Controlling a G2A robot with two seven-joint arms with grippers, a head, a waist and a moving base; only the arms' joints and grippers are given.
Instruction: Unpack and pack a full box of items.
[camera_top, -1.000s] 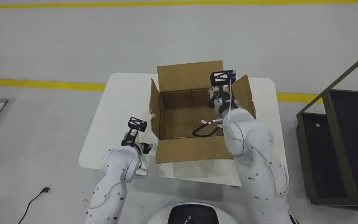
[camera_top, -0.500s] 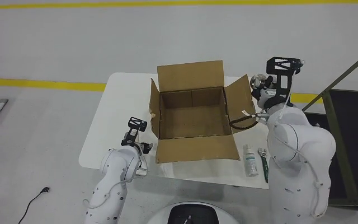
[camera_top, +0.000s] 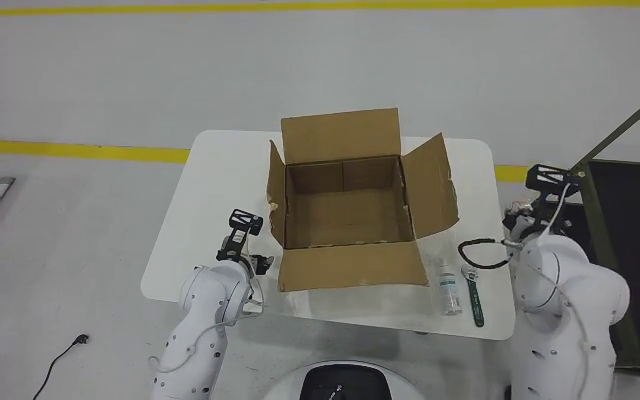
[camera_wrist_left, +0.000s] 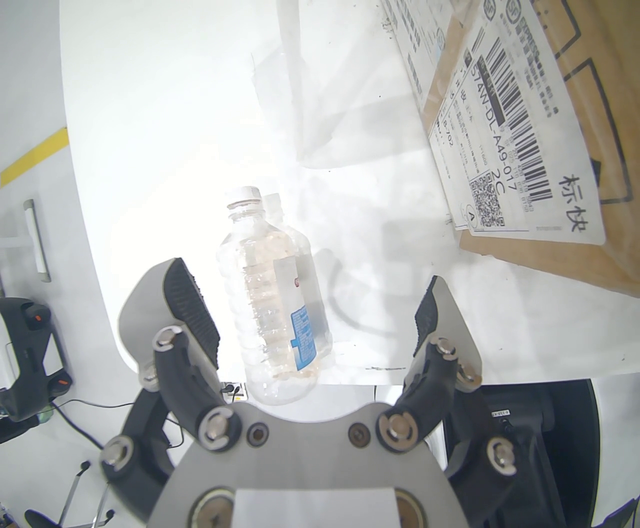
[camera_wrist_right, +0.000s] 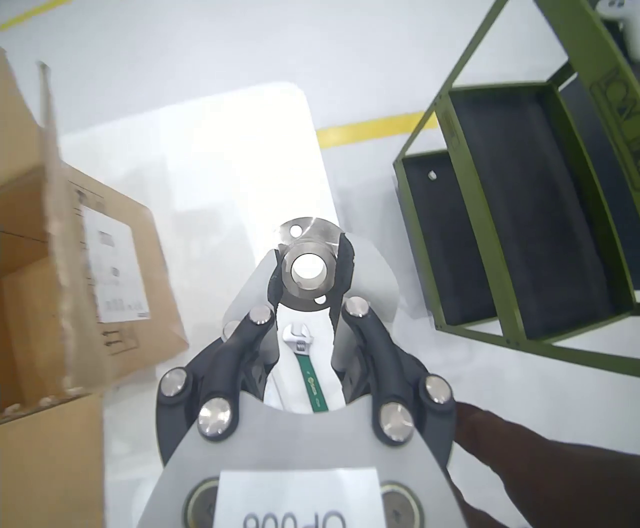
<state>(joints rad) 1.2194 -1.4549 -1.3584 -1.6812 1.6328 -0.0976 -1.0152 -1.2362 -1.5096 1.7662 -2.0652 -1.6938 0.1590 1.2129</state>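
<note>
Swung out from the 2 o'clock corner of the open brown cardboard box (camera_top: 340, 135), the right claw (camera_top: 545, 183) is now found near the 3 o'clock edge of the white desk (camera_top: 215, 220); the left claw (camera_top: 245, 222) has been kept at 8 o'clock of the box.

Unpacking is judged to be nearly finished; the box's floor is seen bare from above, with all four flaps folded outward. A round steel flange (camera_wrist_right: 310, 225) is pinched by its hub in the right claw (camera_wrist_right: 310, 272) and has not yet been set down. A small pale bottle (camera_top: 448, 285) and a green-handled adjustable wrench (camera_top: 472, 300) have been laid just beside each other at 4 o'clock of the box. A clear ribbed plastic bottle (camera_wrist_left: 272, 300) appears to lie on the desk near its edge, below the left claw (camera_wrist_left: 306, 287), whose fingers are spread wide and touch nothing. Repacking is judged to be wholly left.

The flange is seen as bright, smooth metal with a central bore and small bolt holes; it is expected to be heavy and slippery. The clear bottle is thin-walled and rounded, so rolling may be expected. The wrench (camera_wrist_right: 302, 350) is flat and slim; the cardboard is matt, with torn tape along the flap edges. An olive-green metal rack (camera_wrist_right: 500, 200) stands at 3 o'clock, beyond the desk.
</note>
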